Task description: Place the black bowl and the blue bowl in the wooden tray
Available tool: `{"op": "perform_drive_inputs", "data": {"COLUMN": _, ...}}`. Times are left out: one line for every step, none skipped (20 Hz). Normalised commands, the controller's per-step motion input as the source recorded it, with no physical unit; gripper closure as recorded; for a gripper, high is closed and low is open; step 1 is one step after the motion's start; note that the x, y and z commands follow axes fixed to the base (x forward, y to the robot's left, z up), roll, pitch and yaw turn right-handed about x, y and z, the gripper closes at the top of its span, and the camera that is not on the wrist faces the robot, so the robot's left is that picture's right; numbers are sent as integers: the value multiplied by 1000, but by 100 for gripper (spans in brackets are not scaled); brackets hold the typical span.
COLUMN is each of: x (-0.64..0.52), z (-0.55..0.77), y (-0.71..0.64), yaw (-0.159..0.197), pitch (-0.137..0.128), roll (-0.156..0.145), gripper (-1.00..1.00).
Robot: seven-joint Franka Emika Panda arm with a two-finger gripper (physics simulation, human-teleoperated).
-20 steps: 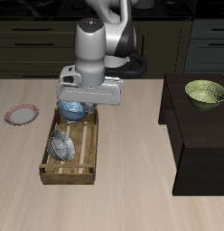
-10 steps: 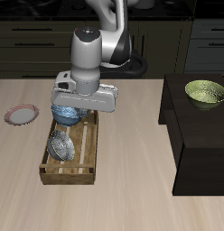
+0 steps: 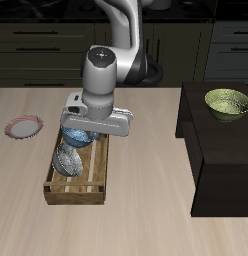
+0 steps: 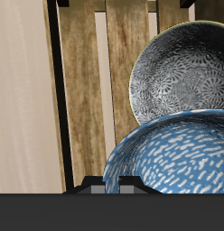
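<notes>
The wooden tray (image 3: pixel 93 178) lies on the table under my arm, and its slats (image 4: pixel 87 81) fill the wrist view. Inside it, toward the end nearer the table's front, rests the black bowl (image 3: pixel 64 160) (image 4: pixel 182 77). My gripper (image 3: pixel 84 130) is shut on the rim of the blue bowl (image 3: pixel 74 139) (image 4: pixel 172 158). It holds that bowl low over the tray's farther half, tilted and overlapping the black bowl's edge. The fingertips show below the hand's body in the exterior view.
A pink-rimmed plate (image 3: pixel 23 127) lies on the table beside the tray. An olive-green bowl (image 3: pixel 227 102) sits on a dark raised cabinet (image 3: pixel 221 160) at the table's other side. Dark drawers run along the back.
The arm has come forward and down with the blue bowl, from above the tray's far end to just over the tray beside the black bowl.
</notes>
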Motion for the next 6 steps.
{"op": "perform_drive_inputs", "data": {"x": -10, "z": -175, "y": 20, "yaw": -47, "pitch": 62, "roll": 16, "gripper": 100}}
{"op": "perform_drive_inputs", "data": {"x": -68, "z": -239, "y": -38, "yaw": -22, "pitch": 77, "roll": -33, "gripper": 100}}
{"op": "perform_drive_inputs", "data": {"x": -8, "z": -154, "y": 102, "yaw": -21, "pitch": 55, "roll": -13, "gripper": 100}}
{"op": "perform_drive_inputs", "data": {"x": -38, "z": -290, "y": 143, "yaw": 53, "pitch": 121, "roll": 17, "gripper": -100}}
{"op": "perform_drive_inputs", "data": {"x": -89, "z": -1, "y": 33, "yaw": -72, "pitch": -3, "roll": -9, "gripper": -100}}
{"op": "perform_drive_inputs", "data": {"x": -21, "z": 15, "y": 78, "yaw": -28, "pitch": -10, "roll": 41, "gripper": -100}}
